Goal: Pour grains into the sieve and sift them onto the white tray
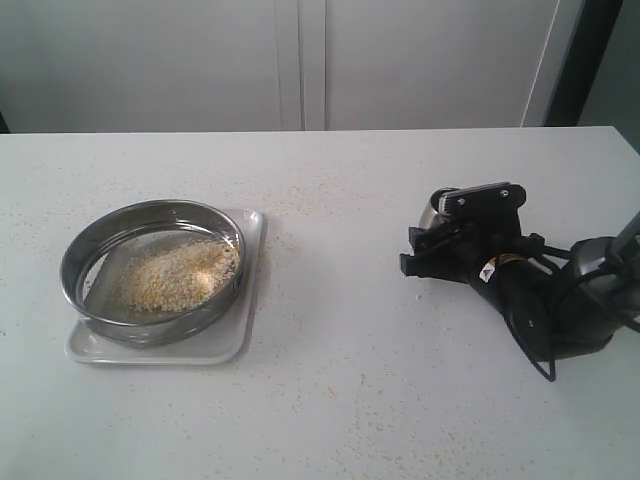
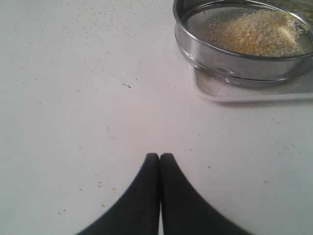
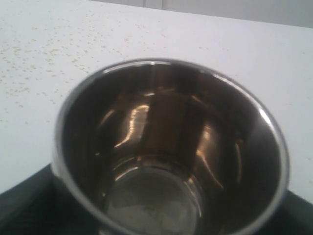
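The sieve (image 1: 72,268) rests on the white tray (image 1: 228,342) at the left of the table. A heap of yellow and whitish grains (image 1: 175,275) lies on its mesh. The left wrist view shows the sieve (image 2: 230,61), the grains (image 2: 257,34) and a tray corner (image 2: 244,93) some way ahead of my left gripper (image 2: 159,156). That gripper is shut and empty above bare table, and is out of the exterior view. At the right, my right gripper (image 1: 432,240) is shut on a small steel cup (image 1: 437,208). The cup (image 3: 166,147) looks empty inside.
Stray grains are scattered over the white tabletop (image 1: 330,330), thickest around the middle and back. The right arm's dark body (image 1: 560,300) lies low over the table at the right edge. A pale wall runs behind the table.
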Tool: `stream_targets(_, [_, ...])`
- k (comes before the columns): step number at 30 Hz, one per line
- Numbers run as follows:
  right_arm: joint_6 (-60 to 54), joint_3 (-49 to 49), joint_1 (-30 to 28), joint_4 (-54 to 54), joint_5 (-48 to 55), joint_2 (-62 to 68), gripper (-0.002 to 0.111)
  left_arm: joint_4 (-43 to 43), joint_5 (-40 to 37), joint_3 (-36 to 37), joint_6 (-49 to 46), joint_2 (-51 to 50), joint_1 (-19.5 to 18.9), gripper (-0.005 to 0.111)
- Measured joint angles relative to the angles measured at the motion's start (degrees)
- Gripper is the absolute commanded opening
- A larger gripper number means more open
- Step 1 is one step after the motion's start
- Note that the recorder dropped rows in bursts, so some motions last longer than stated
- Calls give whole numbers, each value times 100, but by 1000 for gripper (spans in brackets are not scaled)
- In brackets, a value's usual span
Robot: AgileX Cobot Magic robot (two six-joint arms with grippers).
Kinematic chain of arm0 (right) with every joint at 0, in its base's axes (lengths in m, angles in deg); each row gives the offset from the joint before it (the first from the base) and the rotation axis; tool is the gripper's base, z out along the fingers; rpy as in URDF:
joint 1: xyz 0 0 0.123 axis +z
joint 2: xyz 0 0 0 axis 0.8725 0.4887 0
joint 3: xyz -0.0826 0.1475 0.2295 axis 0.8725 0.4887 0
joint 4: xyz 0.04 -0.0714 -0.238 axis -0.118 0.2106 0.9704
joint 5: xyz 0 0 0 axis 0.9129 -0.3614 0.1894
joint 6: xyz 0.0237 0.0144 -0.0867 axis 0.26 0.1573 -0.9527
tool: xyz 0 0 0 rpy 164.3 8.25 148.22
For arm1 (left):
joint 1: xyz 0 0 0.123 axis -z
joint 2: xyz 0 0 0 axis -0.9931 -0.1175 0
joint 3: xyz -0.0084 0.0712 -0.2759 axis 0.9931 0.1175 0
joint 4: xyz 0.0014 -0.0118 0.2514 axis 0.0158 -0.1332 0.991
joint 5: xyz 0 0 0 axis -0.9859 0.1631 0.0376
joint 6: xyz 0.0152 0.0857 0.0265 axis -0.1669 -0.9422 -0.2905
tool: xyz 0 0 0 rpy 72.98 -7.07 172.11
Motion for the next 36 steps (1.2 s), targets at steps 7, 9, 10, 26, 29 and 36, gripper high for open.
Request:
stream_targets(7, [-166, -59, 0, -192, -105, 206, 0, 0, 0, 0, 0, 0, 0, 0])
stream_targets(9, [-181, -72, 0, -201, -131, 274, 0, 0, 0, 0, 0, 0, 0, 0])
stream_targets(10, [-179, -97, 0, -201, -155, 300, 0, 0, 0, 0, 0, 0, 0, 0])
stream_targets(26, [-294, -121, 0, -322, -205, 337, 27, 0, 0, 0, 0, 0, 0, 0])
stream_targets(29, [-319, -121, 0, -322, -205, 337, 50, 0, 0, 0, 0, 0, 0, 0])
stream_targets(36, [-338, -121, 0, -358, -228, 340, 86, 0, 0, 0, 0, 0, 0, 0])
